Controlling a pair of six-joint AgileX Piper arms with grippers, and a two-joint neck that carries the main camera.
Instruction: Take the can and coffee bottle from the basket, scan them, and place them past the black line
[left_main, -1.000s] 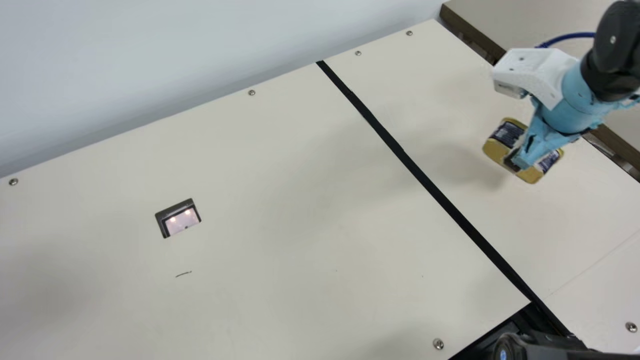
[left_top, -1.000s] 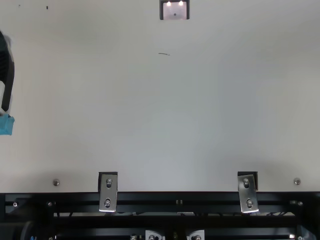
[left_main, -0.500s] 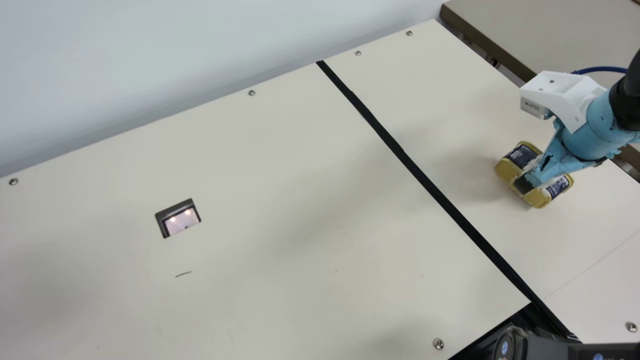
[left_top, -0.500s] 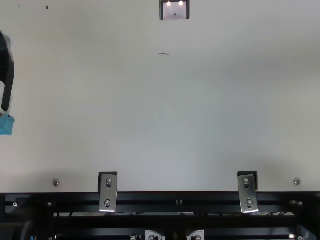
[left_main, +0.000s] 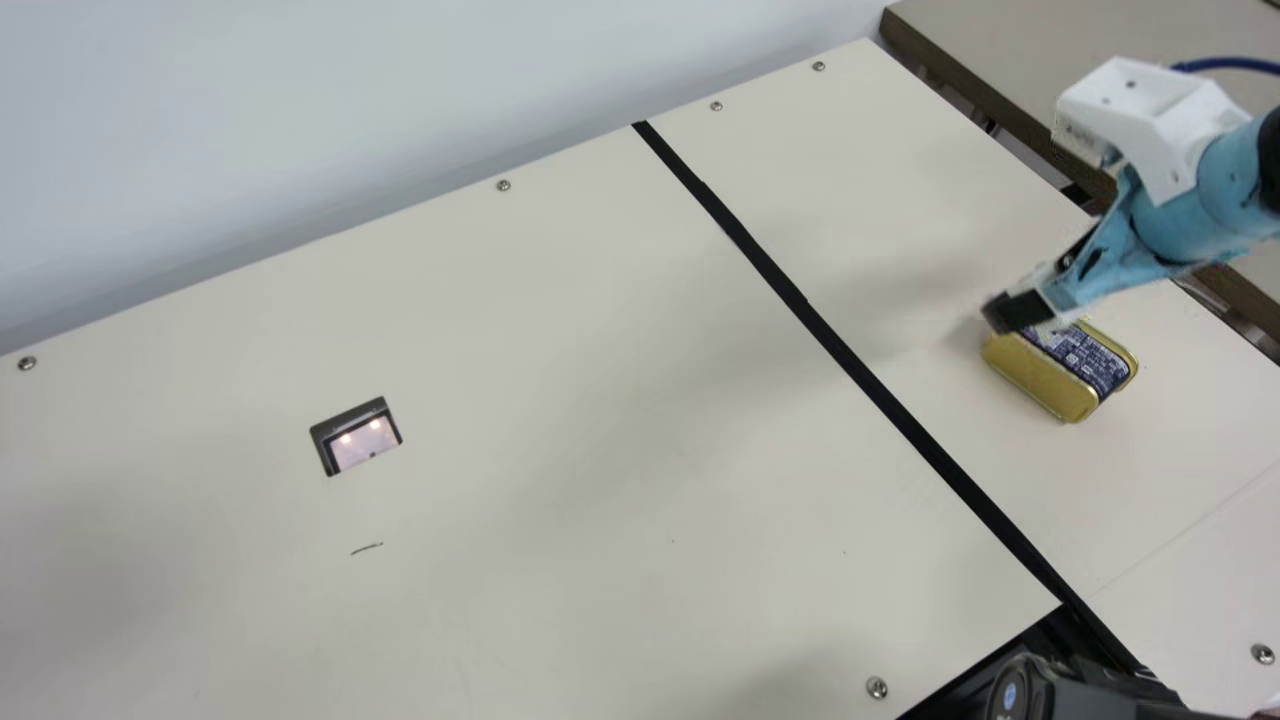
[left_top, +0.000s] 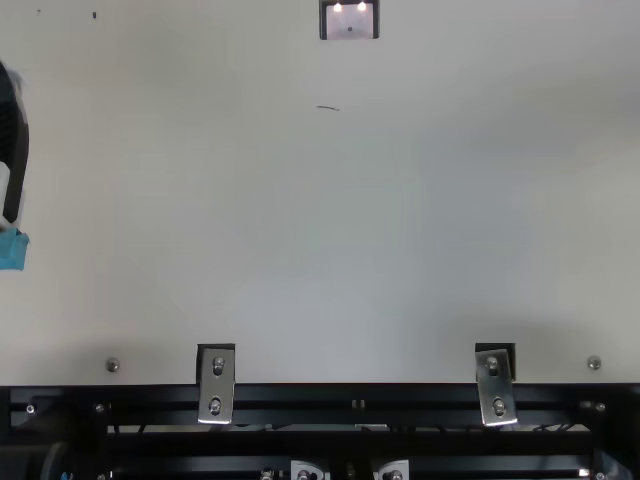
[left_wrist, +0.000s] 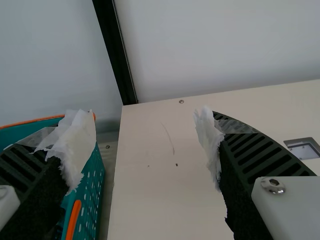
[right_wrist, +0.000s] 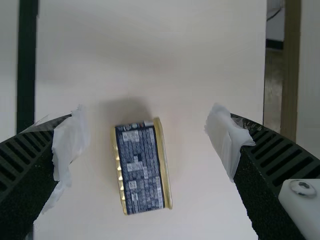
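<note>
Black-fingered, the right gripper (right_wrist: 149, 142) has just spread wide and risen off the can (right_wrist: 142, 175); the left gripper (left_wrist: 142, 145) gapes near the basket (left_wrist: 92, 185); the can rests past the black line (left_main: 850, 361), toward three o'clock; its placing looks done; coffee bottle perhaps next.

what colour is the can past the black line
Gold, with a dark blue label; best seen in the right wrist view.

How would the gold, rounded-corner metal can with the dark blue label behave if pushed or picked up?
The gold can looks like rigid metal, so it should hold its shape when squeezed. Lying on a long, flat side, it would probably slide rather than roll. Its shiny gold surface may be somewhat slippery.
</note>
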